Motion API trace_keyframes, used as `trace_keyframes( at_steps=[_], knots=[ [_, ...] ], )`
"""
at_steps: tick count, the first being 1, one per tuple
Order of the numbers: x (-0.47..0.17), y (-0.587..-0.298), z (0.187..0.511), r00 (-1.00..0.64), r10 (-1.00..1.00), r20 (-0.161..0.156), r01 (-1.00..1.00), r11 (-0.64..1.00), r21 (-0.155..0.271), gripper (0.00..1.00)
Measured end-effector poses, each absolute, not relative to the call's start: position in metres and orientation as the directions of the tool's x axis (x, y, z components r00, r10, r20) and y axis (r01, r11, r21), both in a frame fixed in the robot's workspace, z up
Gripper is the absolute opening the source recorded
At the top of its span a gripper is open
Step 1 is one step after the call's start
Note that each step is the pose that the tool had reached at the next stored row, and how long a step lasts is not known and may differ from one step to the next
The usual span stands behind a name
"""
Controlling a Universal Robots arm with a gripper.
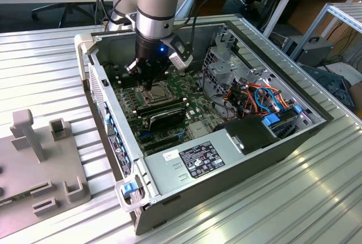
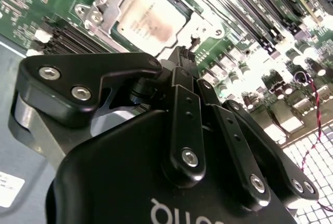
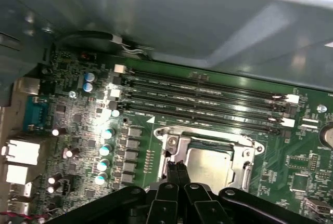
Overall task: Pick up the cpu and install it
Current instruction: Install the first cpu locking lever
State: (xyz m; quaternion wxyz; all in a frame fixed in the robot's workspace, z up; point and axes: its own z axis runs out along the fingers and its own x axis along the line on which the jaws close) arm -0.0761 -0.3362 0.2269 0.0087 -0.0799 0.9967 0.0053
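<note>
The cpu [image 2: 151, 18] lies flat in its socket on the green motherboard [image 3: 78, 115], its dull silver top ringed by the metal socket frame [image 3: 171, 143]. In the first wrist view the cpu [image 3: 210, 166] sits just beside my fingertips. My gripper [image 3: 175, 168] is shut, its two black tips pressed together with nothing between them, low over the frame's corner at the edge of the cpu. In the exterior view the gripper [image 1: 150, 84] reaches down into the open computer case [image 1: 113, 119], and the cpu [image 1: 160, 93] is partly hidden under it.
Long black memory sticks [image 1: 165, 112] and slots [image 3: 203, 96] run beside the socket. The power supply [image 1: 195, 159], a drive bay with orange and blue cables [image 1: 254, 97] and the case walls close in around the arm. A grey fixture [image 1: 39, 159] lies outside on the exterior view's left.
</note>
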Motion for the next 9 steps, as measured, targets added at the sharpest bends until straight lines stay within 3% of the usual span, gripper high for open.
trace_keyframes(
  at_steps=[9],
  knots=[
    [-0.089, -0.336, 0.227, -0.987, -0.159, -0.019, -0.159, 0.987, 0.009, 0.11]
  ],
)
